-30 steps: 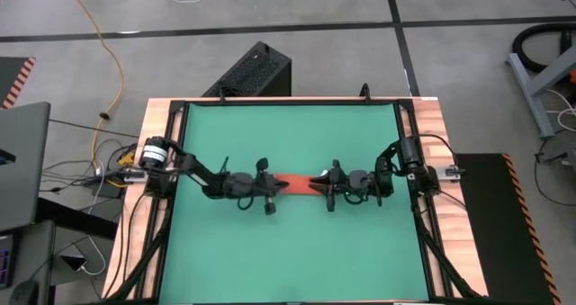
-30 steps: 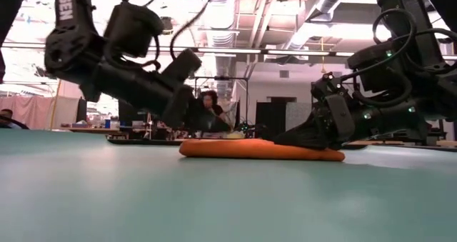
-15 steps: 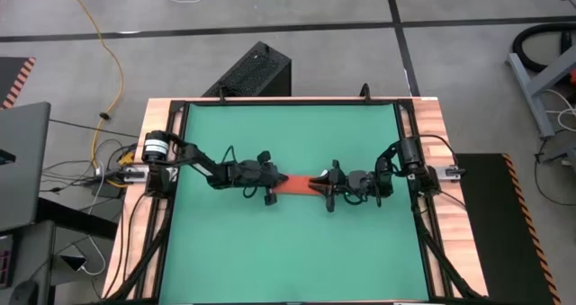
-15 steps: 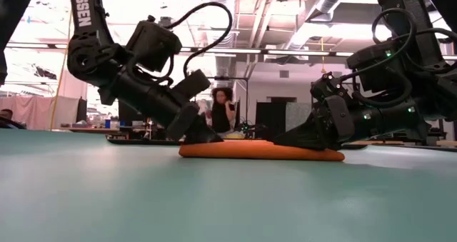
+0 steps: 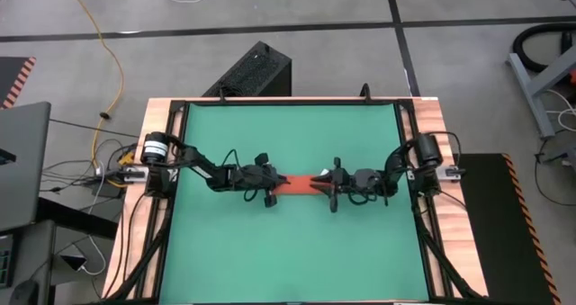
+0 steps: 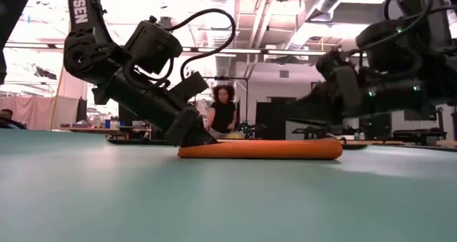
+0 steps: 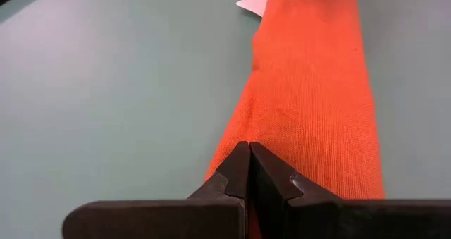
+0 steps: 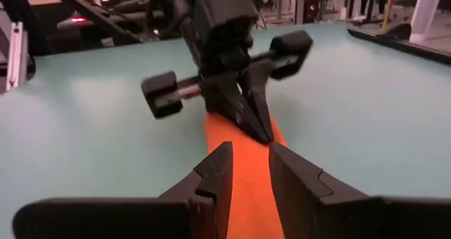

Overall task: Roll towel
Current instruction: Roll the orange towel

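Right hand (image 8: 244,170) lifted off towel (image 5: 299,185), fingers now apart. Left hand (image 7: 249,170) pinched shut at other end. Roll looks finished.

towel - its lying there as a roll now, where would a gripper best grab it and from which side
The towel lies as a long narrow roll across the table. Probably best to come straight down at mid-length, fingers straddling its narrow width. The left gripper presses shut on one end and the right gripper, open, hangs over the other, so only the middle is free.

Robotics lab: exposed ceiling ducts (image 6: 214,13), cluttered workbenches (image 6: 136,131), floor cables (image 5: 108,62).
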